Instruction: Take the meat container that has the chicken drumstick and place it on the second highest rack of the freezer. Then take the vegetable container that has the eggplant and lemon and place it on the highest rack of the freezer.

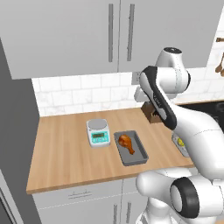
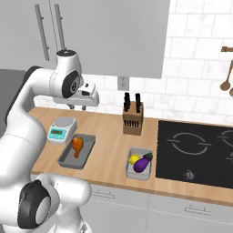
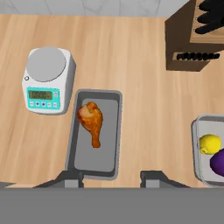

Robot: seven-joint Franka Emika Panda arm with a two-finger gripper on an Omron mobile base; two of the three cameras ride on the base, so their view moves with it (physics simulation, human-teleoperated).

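The meat container (image 3: 98, 159) is a grey tray on the wooden counter, holding the orange-brown chicken drumstick (image 3: 91, 120). It also shows in the base views, the meat container (image 1: 135, 159) (image 2: 68, 159) with the chicken drumstick (image 1: 126, 142) (image 2: 78, 145). My gripper (image 3: 113, 177) (image 2: 78, 107) hangs open well above the counter, over the tray's near end, holding nothing. The vegetable container (image 2: 129, 172) (image 3: 195, 148) lies to the right with the lemon (image 2: 134, 159) (image 3: 210, 143) and the eggplant (image 2: 144, 164) (image 3: 217, 161). The freezer's racks are out of view.
A white kitchen scale (image 1: 98, 132) (image 2: 62, 128) (image 3: 46, 81) stands just left of the meat tray. A wooden knife block (image 2: 133, 119) (image 3: 192, 39) sits at the back wall. A black cooktop (image 2: 195, 154) lies right of the vegetable container. Wall cabinets (image 1: 109, 35) hang above.
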